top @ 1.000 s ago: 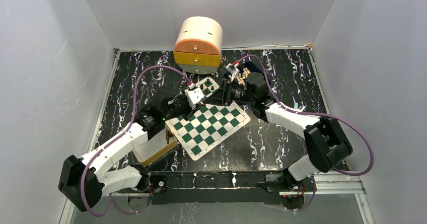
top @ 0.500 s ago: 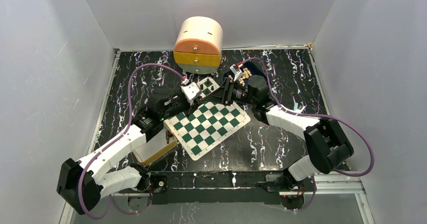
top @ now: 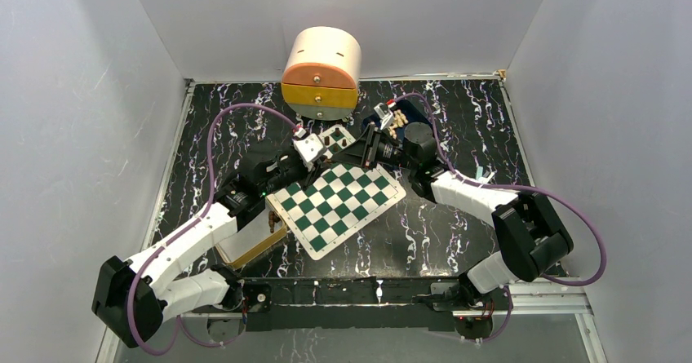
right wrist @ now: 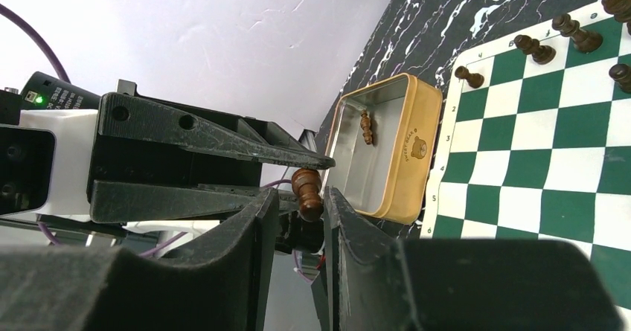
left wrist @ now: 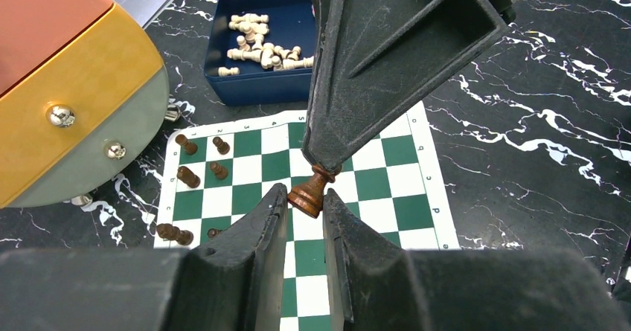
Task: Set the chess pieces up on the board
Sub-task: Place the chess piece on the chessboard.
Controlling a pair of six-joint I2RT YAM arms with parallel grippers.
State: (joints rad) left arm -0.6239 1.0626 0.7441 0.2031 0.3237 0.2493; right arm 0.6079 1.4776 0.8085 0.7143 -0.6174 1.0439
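Above the board (top: 339,204): holding one dark chessman (left wrist: 311,188) in left gripper (left wrist: 305,197); right gripper (right wrist: 301,195) narrow around it, grip unclear; one spare chessman (right wrist: 366,128) in tin (right wrist: 417,149).

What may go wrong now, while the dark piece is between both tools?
The dark chess piece sits tilted between the left tool and the right tool, above the board. If one lets go too early, it may drop and knock over the dark pieces standing there. A tilted grip may also set it down crooked.
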